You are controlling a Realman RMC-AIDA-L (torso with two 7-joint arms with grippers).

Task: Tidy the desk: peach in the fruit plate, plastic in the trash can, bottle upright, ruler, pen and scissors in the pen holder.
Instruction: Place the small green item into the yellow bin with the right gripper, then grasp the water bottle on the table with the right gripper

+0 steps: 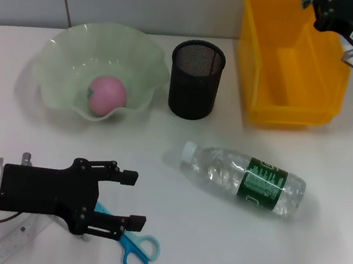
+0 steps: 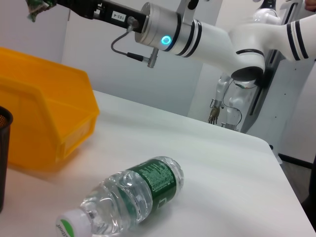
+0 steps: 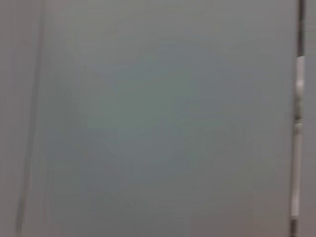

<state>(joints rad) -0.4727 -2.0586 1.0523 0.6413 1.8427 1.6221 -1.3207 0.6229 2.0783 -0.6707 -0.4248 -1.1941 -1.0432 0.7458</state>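
Note:
The pink peach (image 1: pixel 107 93) lies in the pale green fruit plate (image 1: pixel 76 50) at the back left. A clear bottle (image 1: pixel 248 179) with a green label lies on its side mid-table, also seen as the bottle (image 2: pixel 133 195) in the left wrist view. My left gripper (image 1: pixel 130 199) hovers open at the front left, right over the blue-handled scissors (image 1: pixel 138 251) and beside the clear ruler (image 1: pixel 12 240). My right gripper (image 1: pixel 309 1) hangs over the yellow trash can (image 1: pixel 290 62), shut on a green scrap of plastic (image 2: pixel 35 9). The black mesh pen holder (image 1: pixel 196 79) stands between plate and bin. The pen is out of view.
The trash can (image 2: pixel 44 113) sits at the table's back right, with the pen holder (image 2: pixel 4 148) close beside it. The table's far edge (image 2: pixel 256 140) runs behind the bottle. The right wrist view shows only a grey wall.

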